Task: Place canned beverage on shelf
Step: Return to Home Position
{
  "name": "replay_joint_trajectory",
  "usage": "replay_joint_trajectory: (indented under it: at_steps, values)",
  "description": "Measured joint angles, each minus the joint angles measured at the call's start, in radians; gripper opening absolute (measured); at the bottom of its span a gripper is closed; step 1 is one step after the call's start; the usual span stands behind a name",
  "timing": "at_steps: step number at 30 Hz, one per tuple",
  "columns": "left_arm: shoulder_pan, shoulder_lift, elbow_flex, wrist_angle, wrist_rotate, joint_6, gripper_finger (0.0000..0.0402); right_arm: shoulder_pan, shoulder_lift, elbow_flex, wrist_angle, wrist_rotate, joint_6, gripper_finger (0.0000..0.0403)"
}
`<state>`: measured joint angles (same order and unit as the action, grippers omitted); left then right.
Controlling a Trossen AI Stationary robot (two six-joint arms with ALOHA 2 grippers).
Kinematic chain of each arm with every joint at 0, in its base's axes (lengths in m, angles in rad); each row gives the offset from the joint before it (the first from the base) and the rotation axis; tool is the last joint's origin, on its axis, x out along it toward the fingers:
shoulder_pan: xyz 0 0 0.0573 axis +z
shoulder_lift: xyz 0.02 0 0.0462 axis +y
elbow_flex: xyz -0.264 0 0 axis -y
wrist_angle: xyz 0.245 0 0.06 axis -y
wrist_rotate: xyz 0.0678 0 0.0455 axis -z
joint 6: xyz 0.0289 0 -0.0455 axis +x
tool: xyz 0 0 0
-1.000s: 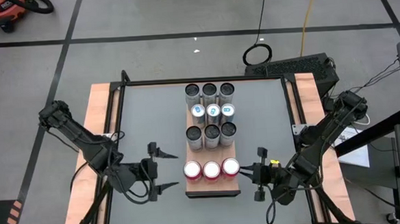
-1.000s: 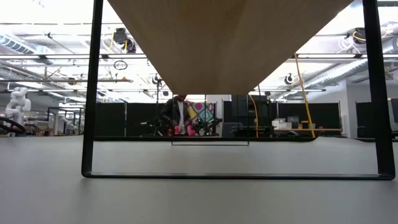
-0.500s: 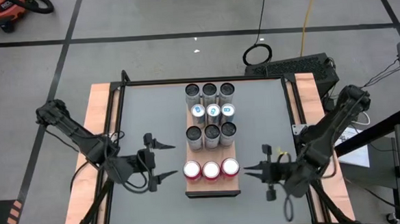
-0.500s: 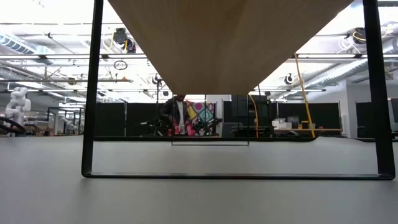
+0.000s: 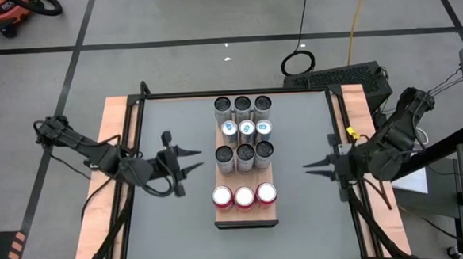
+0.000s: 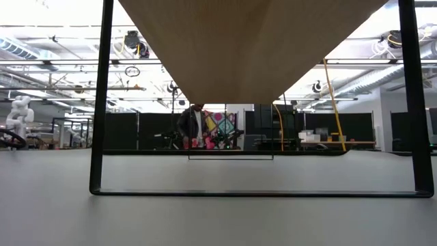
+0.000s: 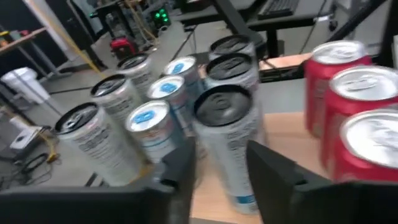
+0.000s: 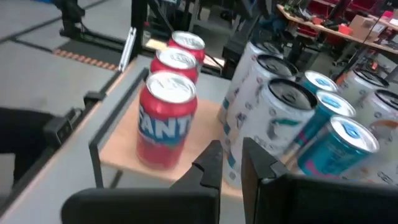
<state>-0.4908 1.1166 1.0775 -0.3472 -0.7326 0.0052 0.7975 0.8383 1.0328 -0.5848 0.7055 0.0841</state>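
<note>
The shelf [image 5: 246, 217], a light-brown board on a thin dark frame, stands mid-table; the low view shows its underside [image 6: 252, 48]. On it stand three red cans [image 5: 244, 197] at the near end, then dark-topped silver cans [image 5: 245, 154], blue-topped cans [image 5: 247, 129] and more silver cans [image 5: 242, 107]. My left gripper [image 5: 192, 161] is open and empty, left of the shelf, pointing at the silver cans [image 7: 227, 124]. My right gripper [image 5: 313, 166] is right of the shelf, empty, its fingers a narrow gap apart [image 8: 232, 163], facing the red cans [image 8: 166, 118].
Pale wooden strips [image 5: 115, 151] edge the grey tabletop [image 5: 181, 235] left and right. Bare grey table lies between each gripper and the shelf. The shelf's dark frame legs [image 6: 101, 102] stand on the table. A person [image 6: 196, 126] stands far off in the room.
My left gripper has gone toward the table's far edge, from beside the red cans to beside the near silver row. My right gripper has gone toward the far and right edges, away from the shelf. The cans have stayed in place.
</note>
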Motion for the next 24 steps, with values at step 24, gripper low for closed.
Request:
replay_joint_trajectory:
  at_steps: [24]
  values:
    - [0.124, -0.098, -0.645, 0.766, 0.210, 0.035, 0.0013, 0.000, -0.167, -0.574, 0.540, -0.006, -0.137, 0.0000]
